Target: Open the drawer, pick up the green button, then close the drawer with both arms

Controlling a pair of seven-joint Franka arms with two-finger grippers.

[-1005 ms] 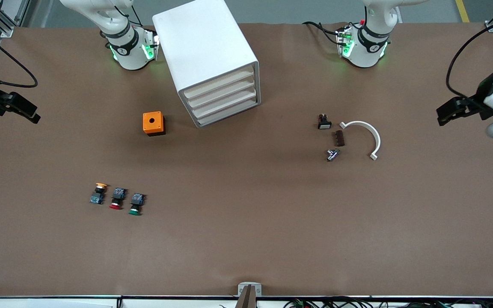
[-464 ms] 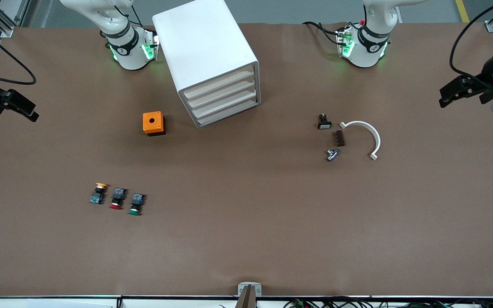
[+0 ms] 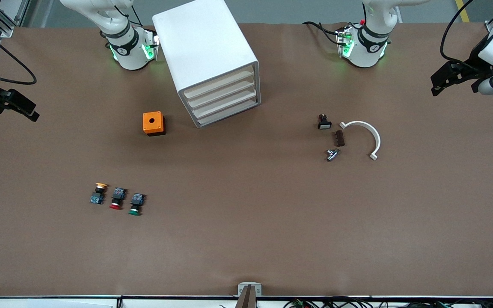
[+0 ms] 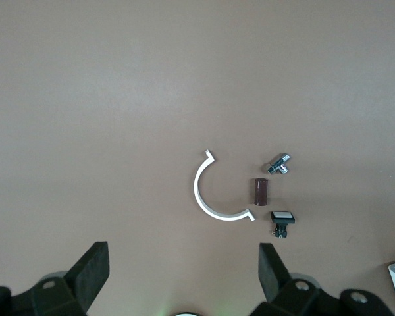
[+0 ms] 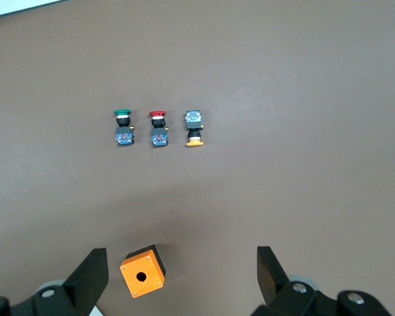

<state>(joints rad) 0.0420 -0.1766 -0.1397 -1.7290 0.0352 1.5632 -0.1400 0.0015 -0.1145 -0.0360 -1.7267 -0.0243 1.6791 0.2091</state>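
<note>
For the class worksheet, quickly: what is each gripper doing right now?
Left gripper: open, holding nothing, up at the left arm's end of the table.
Right gripper: open, holding nothing, up at the right arm's end.

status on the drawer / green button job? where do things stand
All drawers of the white drawer cabinet are shut. The green-capped push button lies on the brown table, beside a red-capped one. The left gripper and right gripper, both open, hover at the table's ends. That fits either drawer never opened or the job finished.
</note>
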